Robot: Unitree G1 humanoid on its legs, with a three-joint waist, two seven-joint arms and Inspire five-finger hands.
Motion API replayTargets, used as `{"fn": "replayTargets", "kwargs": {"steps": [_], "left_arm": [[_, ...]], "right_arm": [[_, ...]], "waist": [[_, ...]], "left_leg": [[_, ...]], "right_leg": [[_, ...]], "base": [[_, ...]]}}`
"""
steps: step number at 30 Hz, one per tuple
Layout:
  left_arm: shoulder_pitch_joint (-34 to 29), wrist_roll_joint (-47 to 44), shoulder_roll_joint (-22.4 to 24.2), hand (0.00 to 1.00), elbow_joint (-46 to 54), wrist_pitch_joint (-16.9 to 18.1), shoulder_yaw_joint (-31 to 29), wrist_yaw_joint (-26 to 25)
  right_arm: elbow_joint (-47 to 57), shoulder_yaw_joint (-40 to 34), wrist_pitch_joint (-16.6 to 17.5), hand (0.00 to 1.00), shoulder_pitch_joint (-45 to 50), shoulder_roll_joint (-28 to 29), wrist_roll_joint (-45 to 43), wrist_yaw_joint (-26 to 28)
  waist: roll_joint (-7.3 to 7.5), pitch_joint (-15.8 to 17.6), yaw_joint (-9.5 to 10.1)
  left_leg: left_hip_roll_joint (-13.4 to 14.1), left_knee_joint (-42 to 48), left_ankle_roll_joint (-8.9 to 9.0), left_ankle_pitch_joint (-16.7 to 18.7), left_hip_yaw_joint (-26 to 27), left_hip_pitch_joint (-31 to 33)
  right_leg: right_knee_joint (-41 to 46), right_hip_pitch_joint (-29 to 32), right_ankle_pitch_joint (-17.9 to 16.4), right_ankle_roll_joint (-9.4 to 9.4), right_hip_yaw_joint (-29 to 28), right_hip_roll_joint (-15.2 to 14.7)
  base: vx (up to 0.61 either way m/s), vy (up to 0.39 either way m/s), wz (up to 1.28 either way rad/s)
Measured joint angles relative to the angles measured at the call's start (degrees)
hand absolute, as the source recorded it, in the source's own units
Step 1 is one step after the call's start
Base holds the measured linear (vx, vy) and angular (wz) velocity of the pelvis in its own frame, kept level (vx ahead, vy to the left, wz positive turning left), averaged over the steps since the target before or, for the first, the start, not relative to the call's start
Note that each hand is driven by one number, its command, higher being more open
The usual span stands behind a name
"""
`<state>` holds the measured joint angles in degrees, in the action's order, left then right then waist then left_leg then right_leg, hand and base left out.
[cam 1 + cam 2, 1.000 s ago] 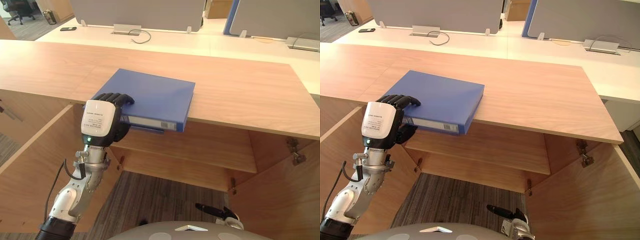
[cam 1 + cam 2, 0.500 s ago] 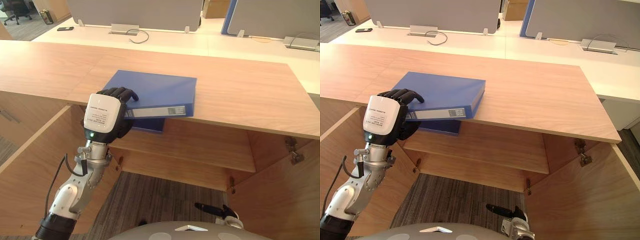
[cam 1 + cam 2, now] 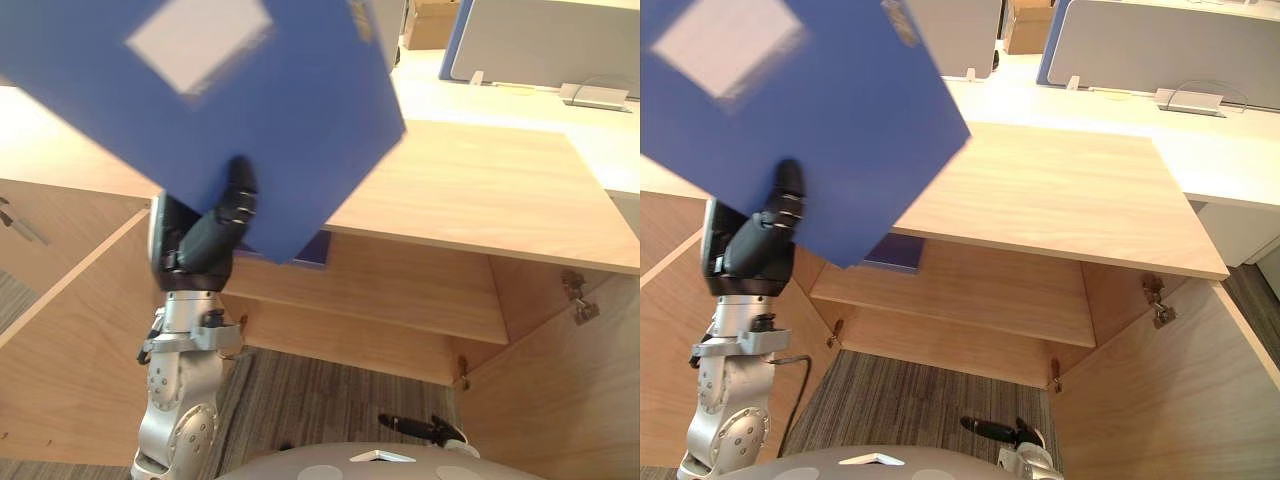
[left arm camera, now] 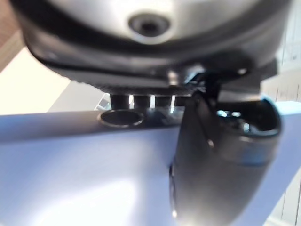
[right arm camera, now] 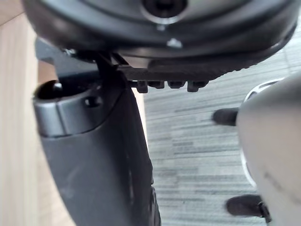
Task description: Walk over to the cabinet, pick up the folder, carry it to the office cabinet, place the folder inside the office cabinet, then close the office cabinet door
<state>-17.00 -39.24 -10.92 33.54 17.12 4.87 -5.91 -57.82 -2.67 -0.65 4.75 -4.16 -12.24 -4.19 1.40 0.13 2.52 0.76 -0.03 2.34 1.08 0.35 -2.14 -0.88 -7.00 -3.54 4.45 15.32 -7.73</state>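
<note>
The blue folder is up in the air above the wooden countertop, tilted with its broad face and a white label toward me. My left hand is shut on its lower corner, the thumb lying on the near face and the fingers hidden behind. In the left wrist view the thumb presses on the folder's pale blue cover. A darker blue piece shows under the countertop's rim, just below the folder. My right hand hangs low over the carpet with relaxed fingers, holding nothing.
Below the countertop the cabinet stands open, with a wooden shelf inside. Its left door and right door are swung out toward me. White desks with grey partitions stand behind.
My left hand has lifted the folder off the countertop's front edge and swung it up, so it went from lying flat to tilted steeply toward me.
</note>
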Motion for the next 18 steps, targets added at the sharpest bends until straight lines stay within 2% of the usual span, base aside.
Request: {"fn": "replayTargets", "kwargs": {"steps": [5, 9, 12, 17, 18], "left_arm": [[-2.9, -1.1, 2.3, 0.00, 0.0, 0.0, -3.7, 1.1], [-3.8, -1.1, 4.7, 0.00, 0.0, 0.0, -5.7, 1.4], [-3.8, -1.3, 6.6, 0.00, -0.2, 0.0, -8.0, 2.6], [-3.8, -8.0, 7.9, 0.00, -3.6, -0.4, -9.5, 5.8], [-3.8, -8.6, 8.0, 0.00, -4.3, -0.7, -9.5, 5.9]], "right_arm": [[17.4, 0.5, 1.4, 1.00, 4.8, 0.9, -2.8, 1.3], [28.5, -1.3, 2.9, 1.00, 8.3, 2.5, -7.6, 1.8], [34.4, -2.4, 3.9, 1.00, 11.2, 3.0, -16.6, 4.2], [44.9, -4.8, 5.1, 1.00, 17.2, 4.8, -40.4, 12.3], [45.9, -5.0, 5.3, 1.00, 17.5, 5.0, -42.0, 12.8]], "waist": [[1.15, -0.6, -0.90], [1.23, -0.6, -1.68], [1.15, -0.5, -2.37], [0.75, -0.6, -3.51], [0.73, -0.6, -3.79]], "left_leg": [[-0.1, 0.0, -0.12, 0.1, 0.8, 0.0], [0.0, 0.1, -0.19, 0.6, 2.0, 0.0], [0.1, 0.3, -0.25, 1.2, 3.2, -0.3], [0.4, 0.9, -0.29, 2.4, 5.9, -0.7], [0.4, 0.9, -0.34, 2.5, 6.2, -0.9]], "right_leg": [[0.0, 0.4, 0.1, 0.12, -0.7, -0.1], [-0.1, 0.9, 0.3, 0.30, -1.9, -0.2], [-0.3, 1.1, 0.3, 0.34, -3.1, -0.1], [-0.4, 2.0, 0.4, 0.54, -5.9, 0.0], [-0.4, 2.0, 0.4, 0.55, -6.2, 0.0]], "base": [[-0.01, 0.015, -0.07], [0.01, 0.017, -0.17], [0.03, 0.019, -0.19], [0.03, 0.020, -0.28], [0.02, 0.023, -0.28]]}}
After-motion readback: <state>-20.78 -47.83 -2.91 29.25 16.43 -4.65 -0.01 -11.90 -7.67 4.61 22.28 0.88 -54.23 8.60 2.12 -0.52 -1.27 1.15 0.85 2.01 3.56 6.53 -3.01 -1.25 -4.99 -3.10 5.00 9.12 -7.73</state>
